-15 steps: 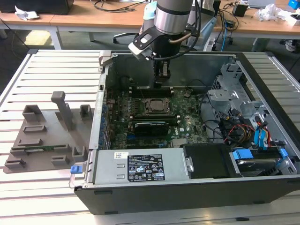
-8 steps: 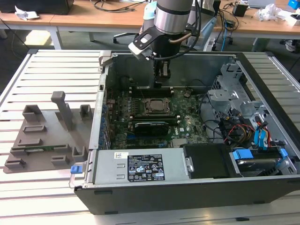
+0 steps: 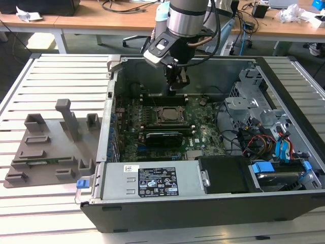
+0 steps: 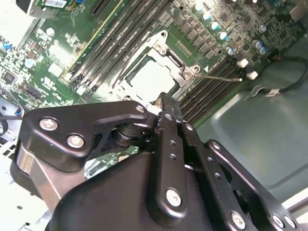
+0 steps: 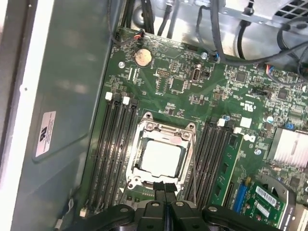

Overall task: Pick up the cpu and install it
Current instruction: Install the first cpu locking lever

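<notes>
The cpu (image 5: 161,159) is a pale silver square lying flat inside the metal-framed socket (image 5: 166,127) on the green motherboard (image 5: 192,101). It also appears in the second wrist view as the cpu (image 4: 153,79) and in the exterior view as the cpu (image 3: 167,113). My gripper (image 3: 177,84) hangs inside the open computer case, above the socket's far side and apart from the chip. Its black fingers (image 5: 159,193) are pressed together with nothing between them, as the fingers (image 4: 167,108) in the second wrist view also show.
Black memory slots (image 5: 113,149) flank the socket on both sides. A power supply (image 3: 152,180) lies along the case's near side. A drive cage (image 3: 254,101) and coloured cables (image 3: 256,142) crowd the exterior view's right. A grey moulded holder (image 3: 45,147) sits outside the case.
</notes>
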